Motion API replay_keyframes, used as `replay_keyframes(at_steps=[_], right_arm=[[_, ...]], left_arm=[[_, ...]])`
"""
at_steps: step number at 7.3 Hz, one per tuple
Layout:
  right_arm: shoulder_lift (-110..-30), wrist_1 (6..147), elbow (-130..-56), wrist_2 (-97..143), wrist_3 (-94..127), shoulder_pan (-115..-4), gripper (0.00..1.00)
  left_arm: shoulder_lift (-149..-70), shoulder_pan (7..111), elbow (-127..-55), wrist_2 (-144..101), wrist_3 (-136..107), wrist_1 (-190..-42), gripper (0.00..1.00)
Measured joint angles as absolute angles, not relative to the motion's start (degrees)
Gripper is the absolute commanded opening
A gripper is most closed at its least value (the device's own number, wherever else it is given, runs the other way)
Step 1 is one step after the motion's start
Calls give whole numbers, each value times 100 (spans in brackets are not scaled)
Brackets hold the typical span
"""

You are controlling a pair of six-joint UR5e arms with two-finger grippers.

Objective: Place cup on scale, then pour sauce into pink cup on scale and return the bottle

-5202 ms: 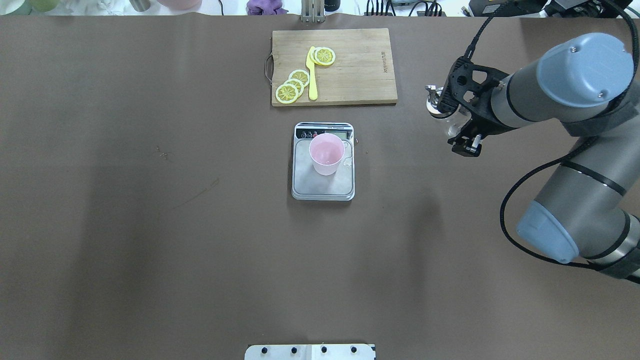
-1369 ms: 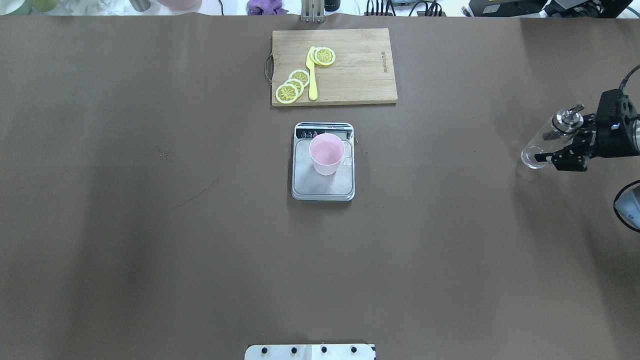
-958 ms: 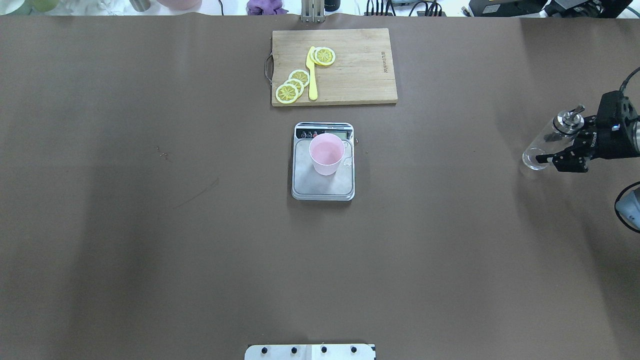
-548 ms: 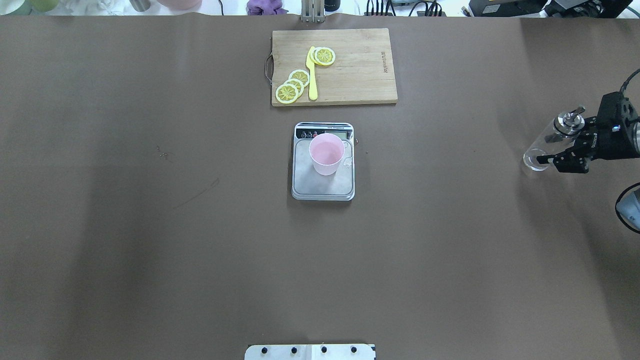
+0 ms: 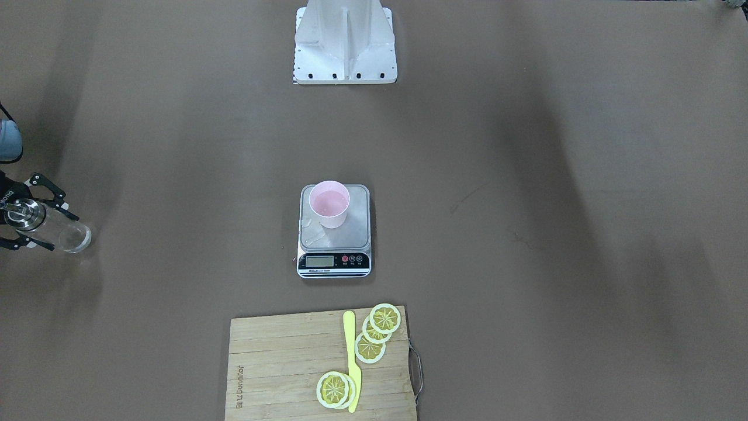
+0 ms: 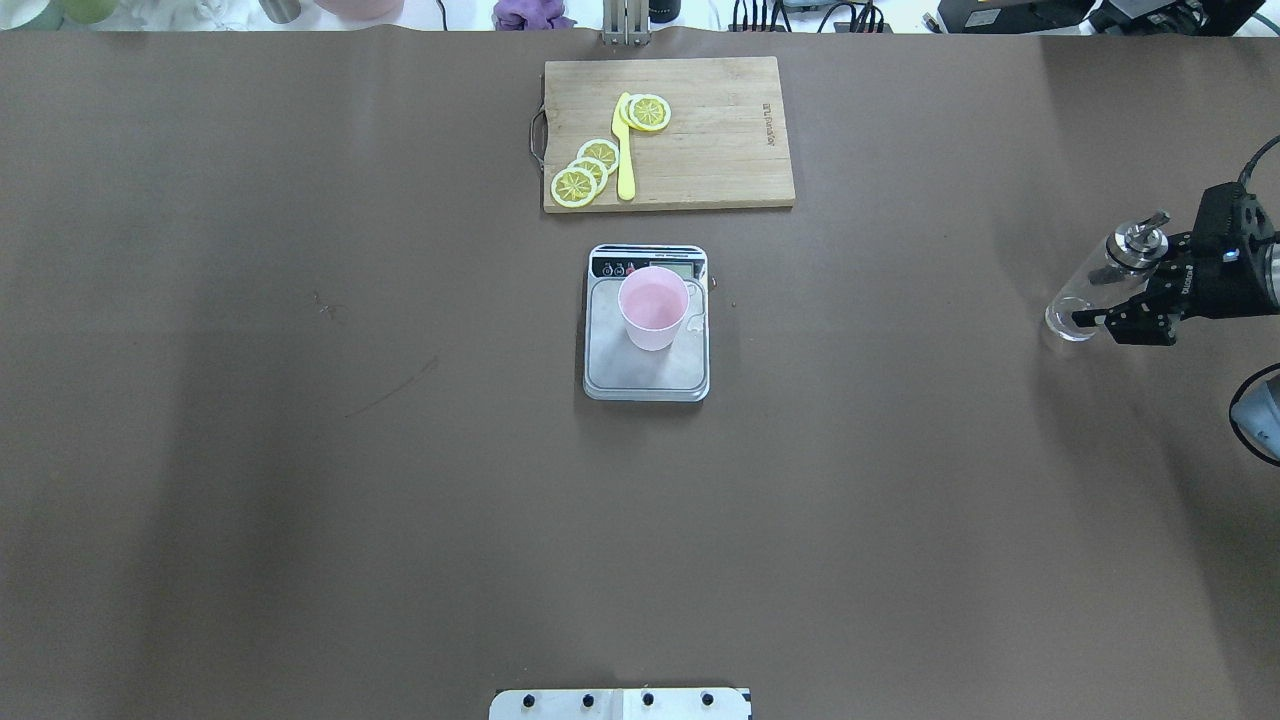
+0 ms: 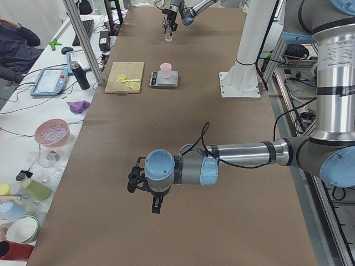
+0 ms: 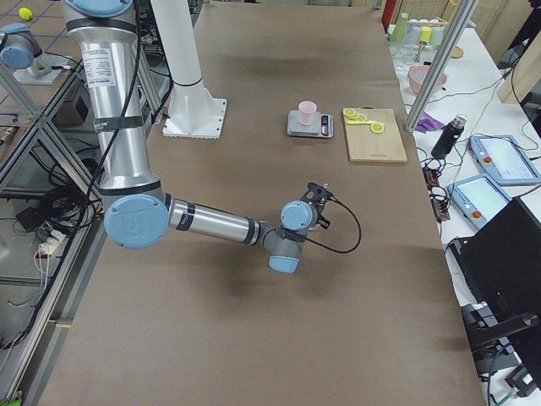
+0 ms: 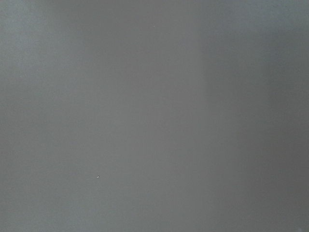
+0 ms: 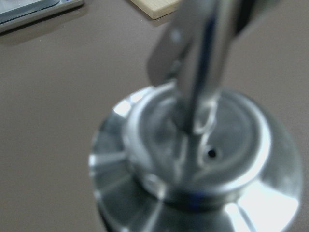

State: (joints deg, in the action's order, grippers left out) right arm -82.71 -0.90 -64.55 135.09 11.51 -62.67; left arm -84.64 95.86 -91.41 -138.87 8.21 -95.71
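Item one: a small pale pink tapered cup [image 6: 653, 310], upright on the upper half of a small rectangular digital scale with a silver steel platform [image 6: 640, 378], at the centre of the overhead view. It stands just clear of the black display strip, apparently so that the readout stays legible. Its contents cannot be made out. Item two: a slim clear glass cylindrical bottle with a shiny metal pourer cap [image 6: 1108, 270], at the far right edge of the overhead view and well apart from the scale. It is upright or nearly so, its base at or just above the brown surface [image 6: 300, 450]; contact cannot be confirmed. The right gripper [image 6: 1090, 300] reaches in from the right edge, jaws on either side of the glass and, by appearance, clamped on it. The sideways hold keeps the spout [image 10: 203, 63] free, and the right wrist view looks straight down on the cap. Judged step: returning the bottle, release pending. Item three: the left gripper [image 7: 138, 184], near the lower middle of the exterior left view, away from the task things; whether its jaws are apart or together cannot be told. Sundries, upper centre of the overhead view: a rectangular wooden cutting board [image 6: 720, 150] bearing yellow lemon slices [image 6: 585, 172] and a yellow plastic knife [image 6: 625, 160].
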Motion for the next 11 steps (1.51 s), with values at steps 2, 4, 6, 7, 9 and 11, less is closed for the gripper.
replay_keyframes(at_steps=[2,4,6,7,9,11], right_arm=[[-8265,-90,-6462,13501,1165,-6267,100],[-8260,-88,-6466,13498,1221,-6267,100],[-8259,-89,-6476,13500,1262,-6272,100],[-8269,-95,-6490,13504,1313,-6277,100],[-8363,-190,-6514,13521,1397,-6282,100],[-8505,-298,-6527,13537,1413,-6287,100]], left_arm=[[-8464,9583,-9143,-13887,825,-9571,98],[-8464,9586,-9148,-13928,824,-9573,98],[-8464,9582,-9149,-13953,819,-9579,98],[-8464,9581,-9149,-13956,818,-9580,98],[-8464,9580,-9148,-13967,817,-9580,98],[-8464,9580,-9144,-13995,817,-9580,98]])
